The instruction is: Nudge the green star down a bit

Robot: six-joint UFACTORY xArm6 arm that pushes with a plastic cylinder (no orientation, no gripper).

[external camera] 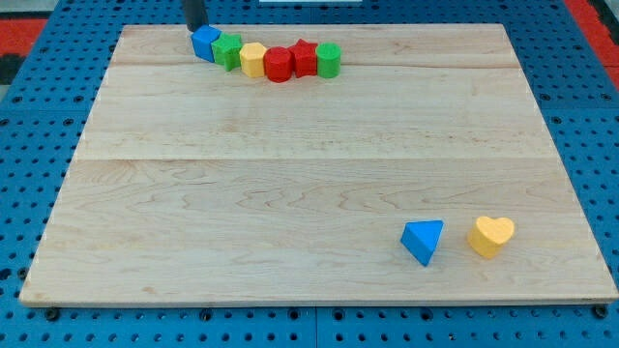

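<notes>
The green star (228, 50) lies near the view's top left in a tight row of blocks on the wooden board (309, 164). To its left is a blue block (204, 43); to its right are a yellow block (252, 60), a red cylinder-like block (278, 65), a red star (304, 58) and a green cylinder-like block (329, 60). My tip (194, 28) stands at the board's top edge, just above and left of the blue block, about touching it, and up-left of the green star.
A blue triangle (424, 241) and a yellow heart (491, 235) lie near the view's bottom right. The board rests on a blue pegboard table (39, 145). Red matting shows at the top corners.
</notes>
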